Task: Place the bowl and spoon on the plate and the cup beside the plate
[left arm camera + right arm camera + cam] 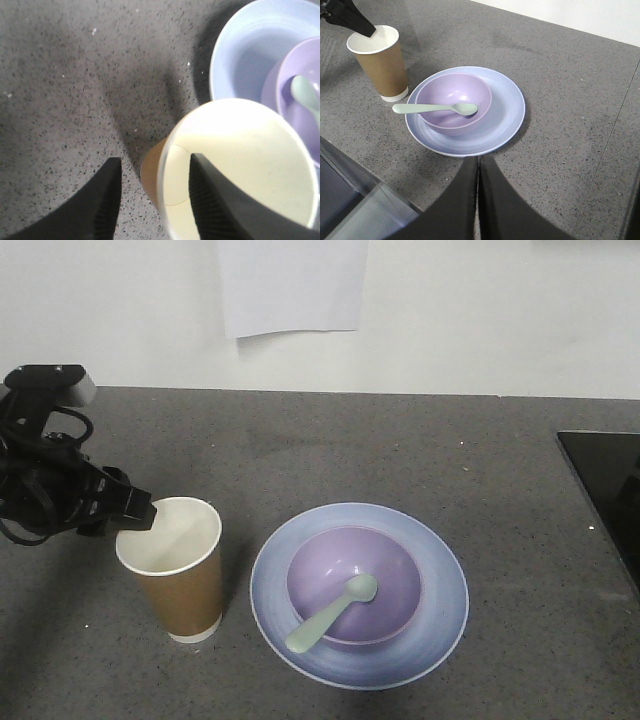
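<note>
A: Item one, the bowl (354,586)?
B: Lavender, seated at the centre of the plate (440,620), the plate's blue rim showing all round it.

A: The spoon (331,613)?
B: Mint green. Head down inside the bowl, handle resting on the bowl's rim and sticking out over the plate on the cup's side.

A: The cup (176,568)?
B: Brown paper, white inside, upright on the countertop (400,450), just beside the plate with a narrow strip of counter between them. No print or lettering legible on it.

A: Left gripper (152,200)?
B: At the cup's rim. Jaws spread, one finger (212,200) inside the cup, the other outside; the wall stands between them, and the wrist view shows a gap on the outer side.

A: Right gripper (478,200)?
B: Above the counter on the plate's near side, fingers pressed together, nothing between them.

A: Room and edges?
B: Bare grey counter behind the plate and to its right. A black panel (605,490) sits at the right edge, well apart from the plate. Wall behind; a blank white sheet (292,285) hangs on it, no writing visible.
</note>
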Robot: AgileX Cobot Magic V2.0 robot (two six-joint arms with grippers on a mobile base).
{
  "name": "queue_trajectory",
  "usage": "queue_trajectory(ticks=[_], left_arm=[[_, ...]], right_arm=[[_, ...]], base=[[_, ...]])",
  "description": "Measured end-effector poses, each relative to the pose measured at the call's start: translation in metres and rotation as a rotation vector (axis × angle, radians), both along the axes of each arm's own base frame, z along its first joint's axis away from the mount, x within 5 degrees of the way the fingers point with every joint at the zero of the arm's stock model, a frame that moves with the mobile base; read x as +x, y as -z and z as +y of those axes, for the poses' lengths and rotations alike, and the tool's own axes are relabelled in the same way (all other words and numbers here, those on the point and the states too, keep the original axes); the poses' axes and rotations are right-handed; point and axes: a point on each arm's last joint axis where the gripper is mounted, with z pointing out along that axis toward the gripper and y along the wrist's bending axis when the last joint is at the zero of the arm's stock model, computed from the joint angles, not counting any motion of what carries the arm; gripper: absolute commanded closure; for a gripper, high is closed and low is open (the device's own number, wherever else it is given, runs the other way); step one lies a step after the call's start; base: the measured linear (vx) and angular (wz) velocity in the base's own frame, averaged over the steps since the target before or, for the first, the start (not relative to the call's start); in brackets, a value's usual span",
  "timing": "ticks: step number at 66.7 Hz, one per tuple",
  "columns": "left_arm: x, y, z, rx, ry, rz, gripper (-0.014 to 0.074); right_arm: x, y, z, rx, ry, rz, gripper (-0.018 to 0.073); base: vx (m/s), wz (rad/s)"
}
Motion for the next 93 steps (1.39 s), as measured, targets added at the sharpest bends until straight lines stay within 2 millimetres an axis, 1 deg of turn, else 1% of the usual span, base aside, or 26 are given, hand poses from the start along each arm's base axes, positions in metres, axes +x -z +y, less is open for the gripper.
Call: queue_trajectory(ticks=[7,12,22,27,33,39,42,47,50,55,56,62,65,68,72,78,84,93], left_arm=[[-0.009,-0.014,0.002,-0.012,-0.007,-0.066,0.0277],[-0.016,-0.026,0.004,-0.023,-0.014,-0.123,0.0277],[-0.038,-0.053,0.009,-0.051,-0.03,-0.264,0.0279],[-0.049,-0.066,0.013,-0.055,-0.038,-0.336,0.028],[-0.066,-0.08,0.018,-0.044,-0.045,-0.425,0.0297],[-0.083,-0.092,0.024,-0.017,-0.049,-0.505,0.0344],[-0.089,-0.096,0.027,0.004,-0.05,-0.533,0.0372],[-0.099,-0.099,0.032,0.038,-0.055,-0.577,0.0427],[-0.103,-0.097,0.034,0.052,-0.059,-0.593,0.0465],[-0.11,-0.087,0.037,0.067,-0.067,-0.604,0.0527],[-0.11,-0.084,0.037,0.069,-0.069,-0.604,0.0538],[-0.114,-0.058,0.039,0.078,-0.078,-0.585,0.0602],[-0.116,-0.039,0.04,0.085,-0.082,-0.56,0.0605],[-0.117,-0.024,0.041,0.088,-0.09,-0.553,0.0605],[-0.12,-0.003,0.042,0.095,-0.096,-0.529,0.0605],[-0.124,0.017,0.043,0.086,-0.109,-0.517,0.0603],[-0.127,0.021,0.043,0.062,-0.125,-0.531,0.0603],[-0.127,0.015,0.044,0.036,-0.148,-0.592,0.0603]], right_arm=[[0.001,-0.001,0.0,0.005,0.001,-0.012,0.0564],[0.003,-0.004,0.0,0.019,0.008,-0.053,0.0564],[0.01,-0.017,-0.003,0.031,0.056,-0.21,0.0564],[0.016,-0.022,-0.006,0.011,0.094,-0.278,0.0564],[0.032,-0.027,-0.006,-0.03,0.145,-0.318,0.0564],[0.052,-0.022,-0.004,-0.063,0.196,-0.324,0.0564],[0.064,-0.011,-0.002,-0.077,0.221,-0.319,0.0564],[0.08,0.008,0.001,-0.078,0.251,-0.322,0.0564],[0.088,0.027,0.003,-0.07,0.265,-0.301,0.0564],[0.097,0.055,0.006,-0.068,0.275,-0.287,0.0564],[0.098,0.065,0.006,-0.074,0.276,-0.27,0.0564],[0.102,0.101,0.007,-0.069,0.29,-0.226,0.0564],[0.103,0.116,0.006,-0.083,0.297,-0.2,0.0564],[0.102,0.127,0.006,-0.075,0.311,-0.179,0.0564],[0.102,0.137,0.005,-0.072,0.327,-0.159,0.0564],[0.101,0.143,0.004,-0.052,0.348,-0.143,0.0564],[0.101,0.144,0.004,-0.03,0.355,-0.142,0.0564],[0.102,0.143,0.005,-0.017,0.353,-0.147,0.0564]], base=[[0.0,0.0],[0.0,0.0],[0.0,0.0],[0.0,0.0],[0.0,0.0],[0.0,0.0],[0.0,0.0],[0.0,0.0],[0.0,0.0],[0.0,0.0],[0.0,0.0],[0.0,0.0],[0.0,0.0],[0.0,0.0],[0.0,0.0],[0.0,0.0],[0.0,0.0],[0.0,0.0]])
